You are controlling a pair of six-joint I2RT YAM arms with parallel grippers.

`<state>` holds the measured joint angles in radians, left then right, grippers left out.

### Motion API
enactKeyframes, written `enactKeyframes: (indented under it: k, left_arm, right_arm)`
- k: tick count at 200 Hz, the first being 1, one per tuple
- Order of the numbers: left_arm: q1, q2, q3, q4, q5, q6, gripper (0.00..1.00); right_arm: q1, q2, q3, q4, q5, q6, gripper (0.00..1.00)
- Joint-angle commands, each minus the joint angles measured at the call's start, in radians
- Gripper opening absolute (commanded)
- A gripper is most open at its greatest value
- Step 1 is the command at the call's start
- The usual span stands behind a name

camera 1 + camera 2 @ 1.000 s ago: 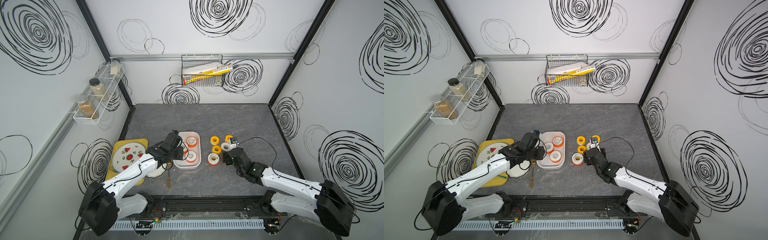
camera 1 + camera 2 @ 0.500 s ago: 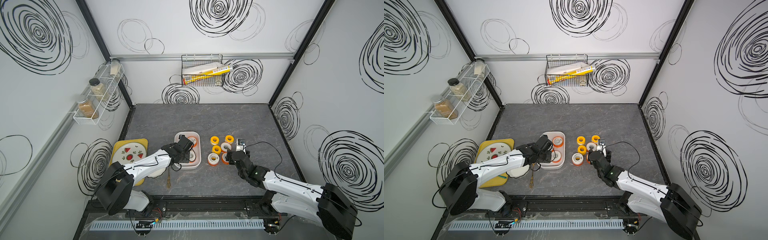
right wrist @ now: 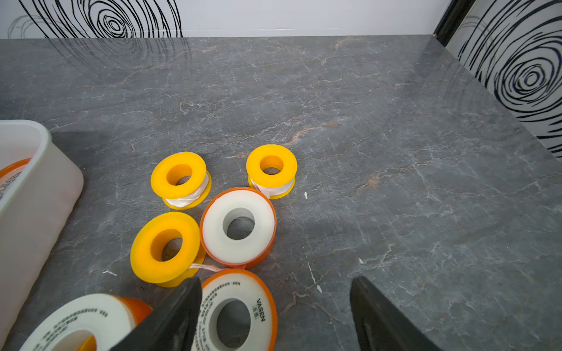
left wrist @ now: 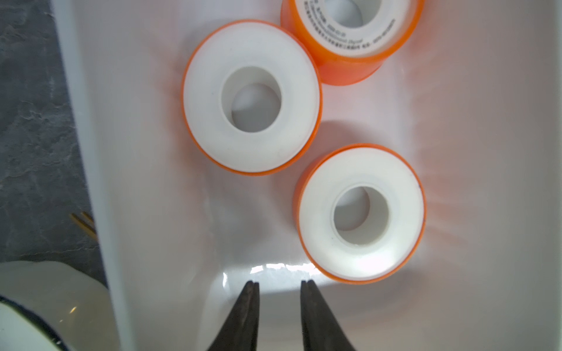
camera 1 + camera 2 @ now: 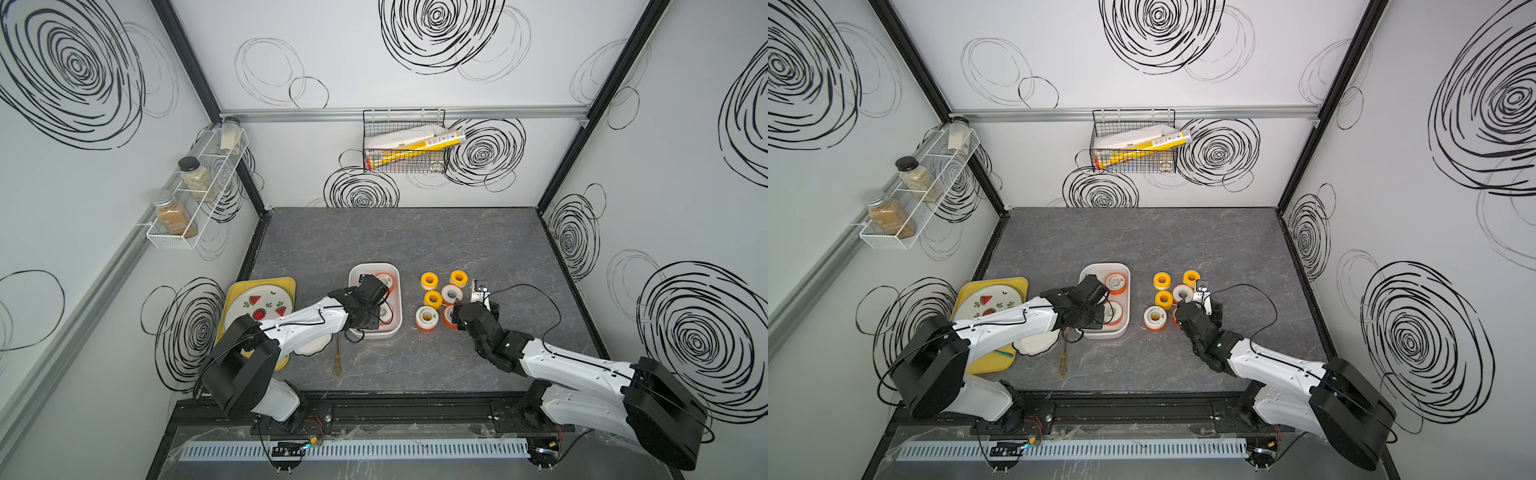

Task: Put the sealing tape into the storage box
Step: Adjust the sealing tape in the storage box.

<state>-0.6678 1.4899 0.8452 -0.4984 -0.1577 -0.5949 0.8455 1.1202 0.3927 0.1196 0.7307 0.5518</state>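
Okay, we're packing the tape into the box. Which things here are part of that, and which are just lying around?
Part of the job:
- box
- three rolls inside
- six loose rolls

Lying about:
- yellow tray
- plate
- white dish
- gold utensil
- wall basket
- jar rack

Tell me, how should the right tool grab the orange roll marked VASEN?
Probably from above, pinching its orange outer rim on opposite sides: the VASEN roll lies flat, hole up, leaving that round wall for the open right tool to straddle.
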Motion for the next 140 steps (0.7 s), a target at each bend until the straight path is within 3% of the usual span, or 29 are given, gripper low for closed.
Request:
enactKeyframes:
  k: [1, 140]
  left_arm:
    - [-0.009, 0.023, -0.001, -0.001, 0.045, 0.011, 0.31]
    - [0.001, 0.113, 0.058, 0.079, 0.036, 0.013, 0.31]
  right_arm:
    - [-0.003, 0.010, 0.021, 0.008, 0.026, 0.013, 0.82]
    - [-0.003, 0.048, 0.028, 0.012, 0.029, 0.014, 0.82]
